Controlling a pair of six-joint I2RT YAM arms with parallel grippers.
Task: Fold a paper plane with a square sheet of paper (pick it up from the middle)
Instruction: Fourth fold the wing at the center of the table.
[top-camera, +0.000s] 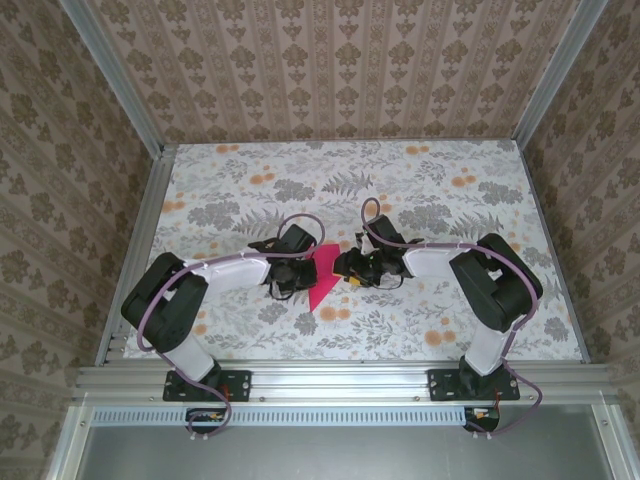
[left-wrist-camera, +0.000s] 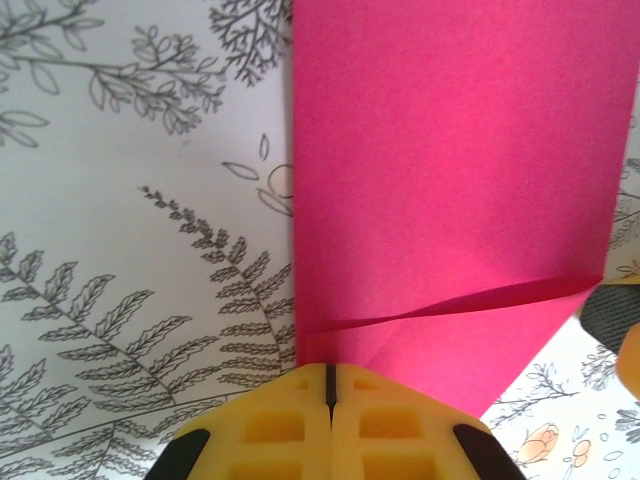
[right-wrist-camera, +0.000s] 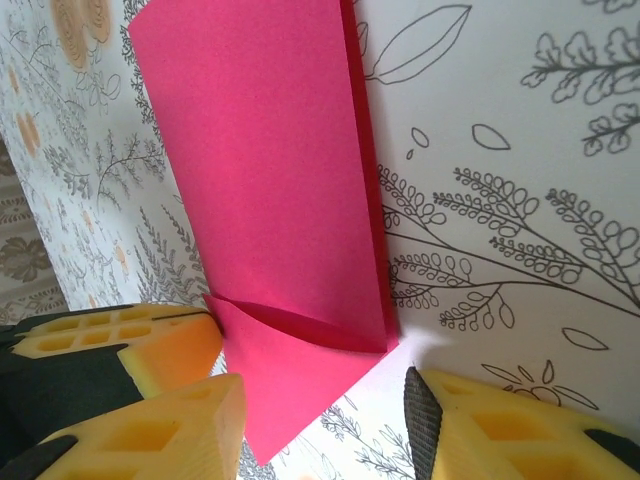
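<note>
Jaws of the left gripper (left-wrist-camera: 328, 380) are pressed together at an edge of the folded magenta-red paper sheet (left-wrist-camera: 450, 180); the right gripper (right-wrist-camera: 320, 390) has its jaws spread astride the sheet's pointed corner, mid floral bench (left-wrist-camera: 120, 200).

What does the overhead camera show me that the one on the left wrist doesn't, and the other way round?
Overhead: both arms whole, with the left gripper and right gripper meeting at the paper, plus the wallpapered walls and metal frame.
Left wrist: close detail, with a crease crossing the sheet where a flap is folded over, and the yellow fingertips closed together at its edge.
Shared: the magenta paper and the floral table.
</note>
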